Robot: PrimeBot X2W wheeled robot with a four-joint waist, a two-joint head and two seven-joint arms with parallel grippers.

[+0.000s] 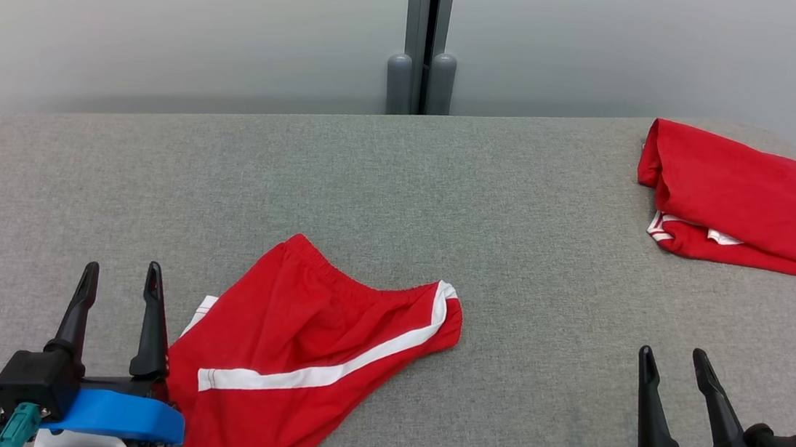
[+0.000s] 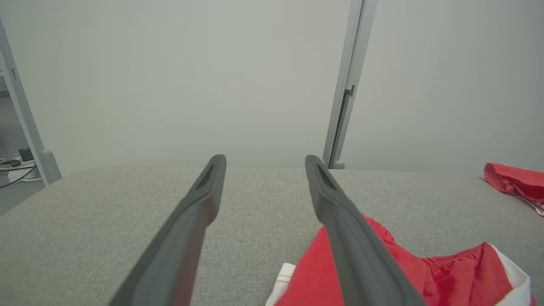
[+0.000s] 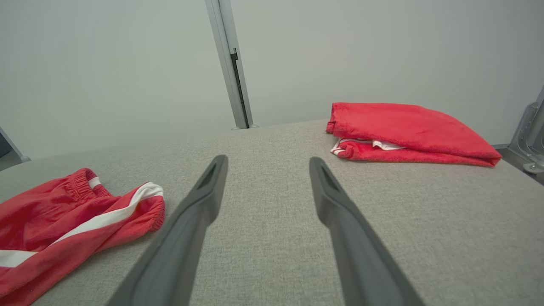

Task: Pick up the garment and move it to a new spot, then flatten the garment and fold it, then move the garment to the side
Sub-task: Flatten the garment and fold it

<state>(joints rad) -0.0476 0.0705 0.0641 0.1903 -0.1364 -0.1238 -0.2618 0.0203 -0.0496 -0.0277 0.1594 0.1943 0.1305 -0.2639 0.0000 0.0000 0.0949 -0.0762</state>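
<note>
On grey worktop [image 1: 372,192]: folded red garment [image 1: 744,191] parked at far right corner, red shorts [image 1: 299,338] crumpled near-left just beside left gripper [image 1: 123,269], so flatten/fold/set-aside likely all pending; jaws on left gripper and right gripper [image 1: 672,352] spread wide, holding nothing.

worktop [image 1: 516,213]: grey woven cloth, matt, coarse-grained;
shorts [image 1: 287,315]: thin red cloth, creased, matt; white stripe; gathered waistband;
folded garment [image 1: 743,198]: red cloth, soft, matt;
left claw [image 1: 123,266], right claw [image 1: 672,351]: dark plastic, smooth, matt
</note>
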